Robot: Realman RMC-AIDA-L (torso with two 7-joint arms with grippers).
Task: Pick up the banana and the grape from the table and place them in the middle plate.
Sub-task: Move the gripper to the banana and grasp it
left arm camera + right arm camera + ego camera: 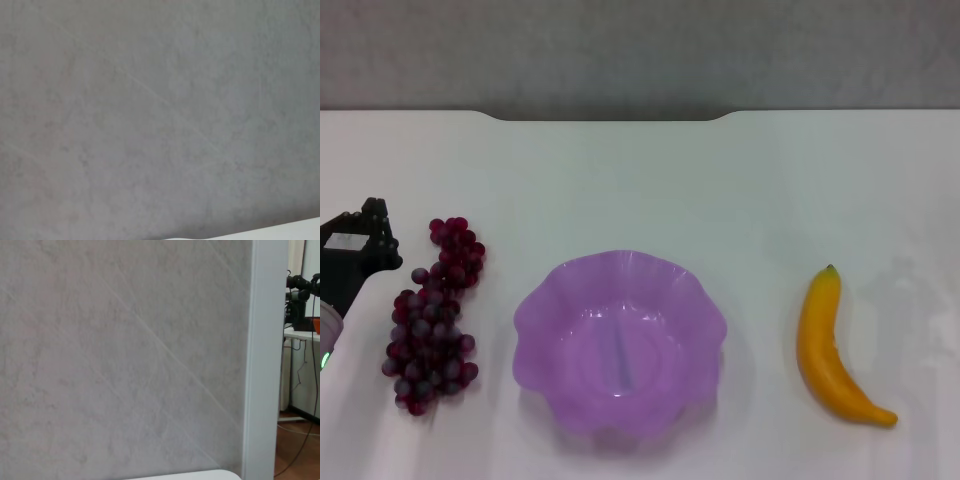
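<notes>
In the head view the purple scalloped middle plate (620,345) stands at the centre front of the white table (650,180) with nothing in it. The grape (432,315), a long dark red-purple bunch, lies left of the plate. To the plate's right lies the yellow-orange banana (832,350), its dark stem tip pointing away from me. My left gripper (365,240) shows at the left edge, just left of the grape's far end and apart from it. The right gripper is out of view. Both wrist views show mostly a grey wall.
The table's far edge has a notch (610,115) in the middle, with the grey wall behind it. In the right wrist view a white pillar (265,360) and a distant desk with equipment (302,295) show.
</notes>
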